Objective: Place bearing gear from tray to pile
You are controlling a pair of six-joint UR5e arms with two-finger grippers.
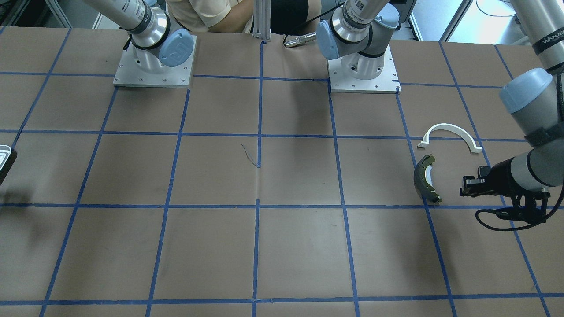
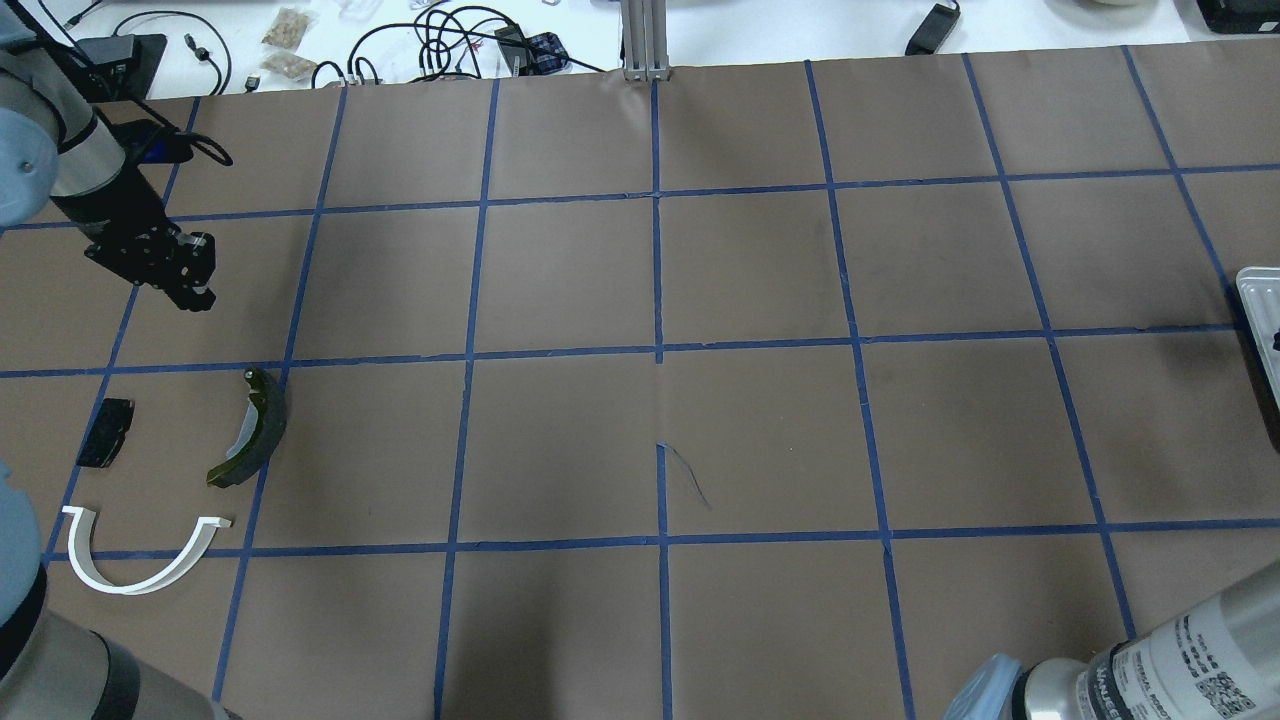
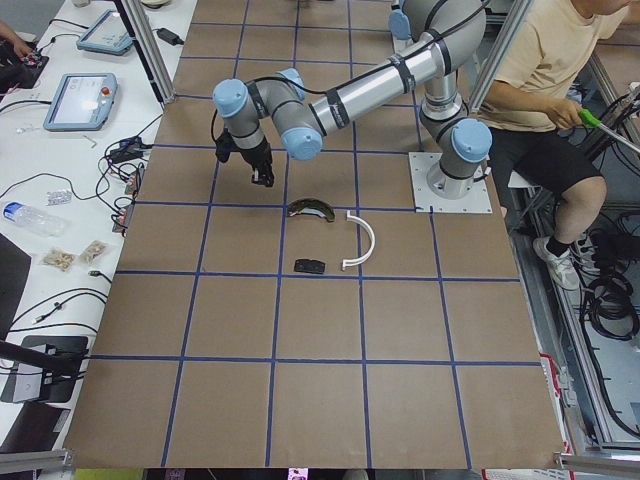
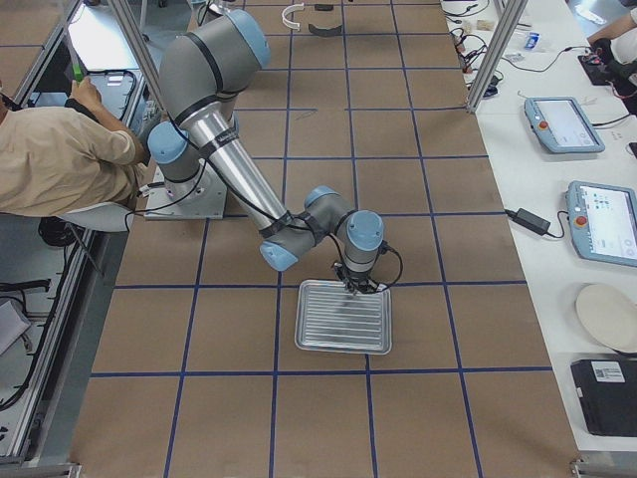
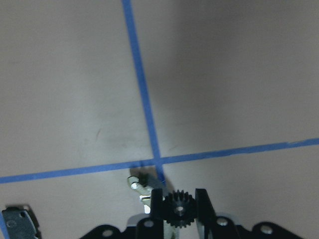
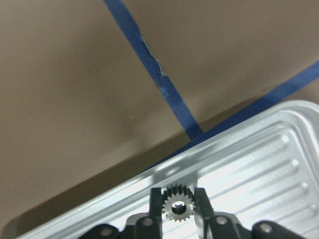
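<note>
My right gripper hangs over the edge of the ribbed silvery tray at the table's right end, shut on a small silvery toothed bearing gear. My left gripper hovers above the table, just beyond the pile, with a small dark toothed gear between its fingers. The pile is a dark brake shoe, a white arc and a black pad. A silvery bit shows past the left finger; I cannot tell what it is.
Brown paper with a blue tape grid covers the table. The two arm bases stand at the robot's side. A seated person is behind them. Tablets and cables lie on the white bench along the far edge.
</note>
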